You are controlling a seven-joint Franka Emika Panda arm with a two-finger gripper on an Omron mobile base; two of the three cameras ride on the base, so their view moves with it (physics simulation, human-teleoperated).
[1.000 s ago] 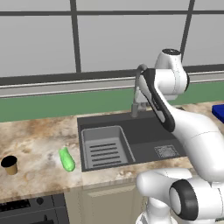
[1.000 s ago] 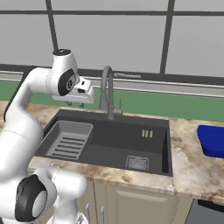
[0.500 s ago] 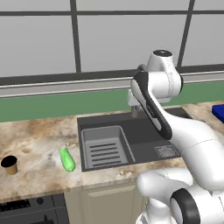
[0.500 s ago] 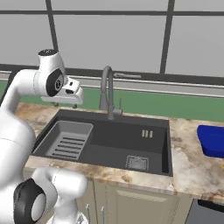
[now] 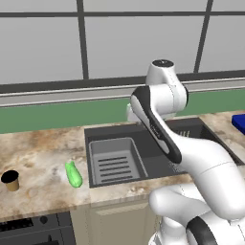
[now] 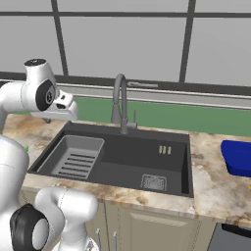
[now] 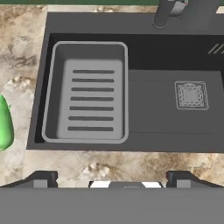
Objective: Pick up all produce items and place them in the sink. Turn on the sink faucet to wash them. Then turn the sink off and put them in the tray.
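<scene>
I am hovering my gripper (image 7: 112,177), jaws spread wide and empty, over the sink (image 7: 131,142). The lime green vegetable (image 7: 4,124) is lying at the frame's left edge; next I need to reach it.

A vegetable (image 5: 73,174) lies on the counter (image 5: 38,158) left of the sink (image 5: 158,158), between it and a cup (image 5: 10,180).

Tan cup (image 5: 10,180) with black top on marble counter (image 5: 38,153).
</scene>
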